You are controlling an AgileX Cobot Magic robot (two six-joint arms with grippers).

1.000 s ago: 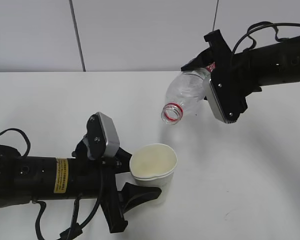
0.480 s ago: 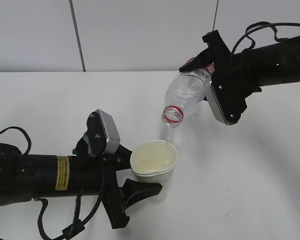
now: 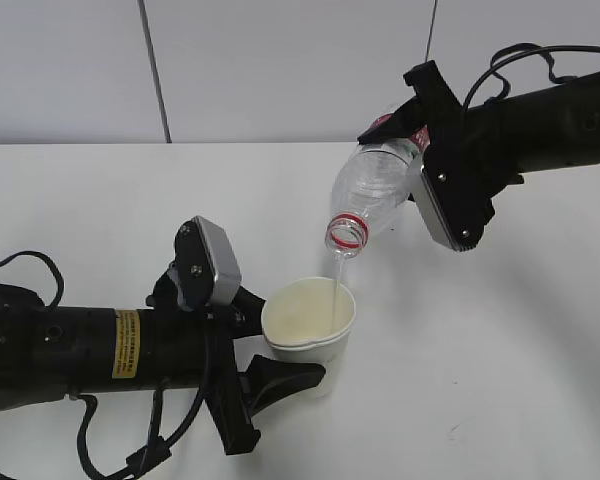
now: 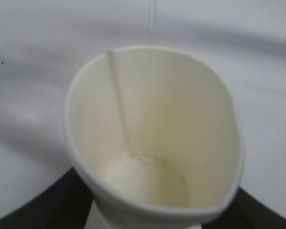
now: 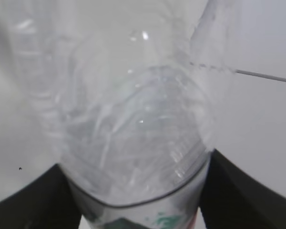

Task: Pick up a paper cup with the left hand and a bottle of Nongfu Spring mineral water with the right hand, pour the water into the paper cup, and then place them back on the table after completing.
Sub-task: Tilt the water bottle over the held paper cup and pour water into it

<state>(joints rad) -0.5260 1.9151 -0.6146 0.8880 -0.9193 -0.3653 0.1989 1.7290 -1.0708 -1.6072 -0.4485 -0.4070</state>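
Note:
My left gripper is shut on a cream paper cup and holds it upright just above the white table. The cup fills the left wrist view, squeezed oval, with a little water at its bottom. My right gripper is shut on a clear Nongfu Spring bottle with a red neck ring, tilted mouth-down over the cup. A thin stream of water falls from the mouth into the cup. The bottle fills the right wrist view between the black fingers.
The white table stretches wide around both arms. A grey wall with a dark vertical seam stands behind it. Black cables trail from the left arm and the right arm.
The bottle has tilted a little further and water has begun streaming into the cup. The stream is now longer and steady. The left arm holds the cup almost still.

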